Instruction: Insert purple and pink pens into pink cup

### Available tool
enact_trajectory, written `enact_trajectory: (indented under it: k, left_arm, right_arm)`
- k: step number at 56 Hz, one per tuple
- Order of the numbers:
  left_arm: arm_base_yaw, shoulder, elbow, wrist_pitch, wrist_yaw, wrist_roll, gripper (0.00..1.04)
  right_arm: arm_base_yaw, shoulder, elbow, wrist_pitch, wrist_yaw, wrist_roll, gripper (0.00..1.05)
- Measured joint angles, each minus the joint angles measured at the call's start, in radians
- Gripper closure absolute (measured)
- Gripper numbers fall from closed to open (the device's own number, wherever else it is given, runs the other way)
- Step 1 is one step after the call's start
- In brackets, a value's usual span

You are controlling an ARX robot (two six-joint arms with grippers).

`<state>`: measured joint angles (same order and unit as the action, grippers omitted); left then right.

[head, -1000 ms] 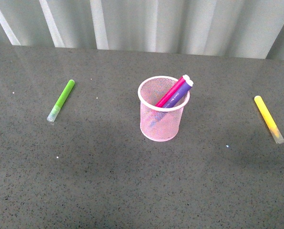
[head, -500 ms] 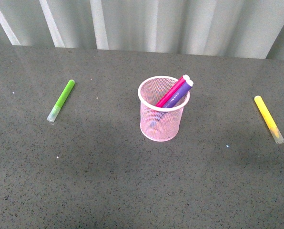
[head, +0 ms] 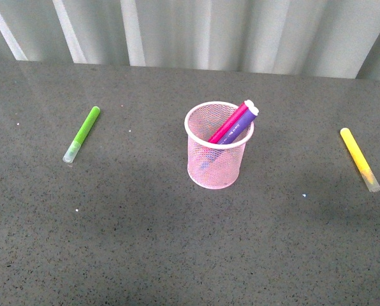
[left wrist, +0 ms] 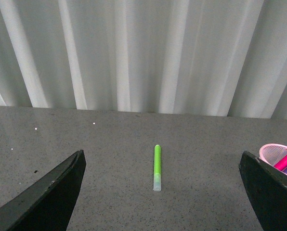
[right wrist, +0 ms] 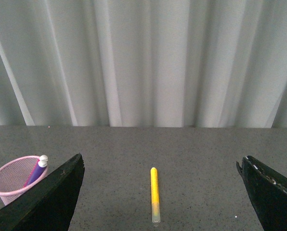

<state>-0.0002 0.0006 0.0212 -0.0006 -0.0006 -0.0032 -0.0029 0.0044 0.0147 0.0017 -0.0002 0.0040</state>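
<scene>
Green pen (left wrist: 157, 167) between spread tool (left wrist: 163, 192) fingers

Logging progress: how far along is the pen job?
It looks done: the purple pen and pink pen lean inside the pink cup. Both end effectors, left and right, are open and empty. Nothing remains.

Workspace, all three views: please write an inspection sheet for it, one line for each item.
Surface: grey speckled table, a few white specks.
Job's things: purple pen and pink pen lean inside the upright pink cup.
Clutter: green pen and yellow pen lie flat, on opposite sides of the cup.
Grippers: left gripper and right gripper open, empty.
Cables: nothing seen.
Surroundings: pale curtain behind.
</scene>
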Motion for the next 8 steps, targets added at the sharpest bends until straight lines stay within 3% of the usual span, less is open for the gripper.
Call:
enact_trajectory:
  k: [8]
  left_arm:
    - [0.0,0.0,0.0,0.0,0.0,0.0,0.07]
  right_arm:
    - [0.0,0.0,0.0,0.0,0.0,0.0,0.07]
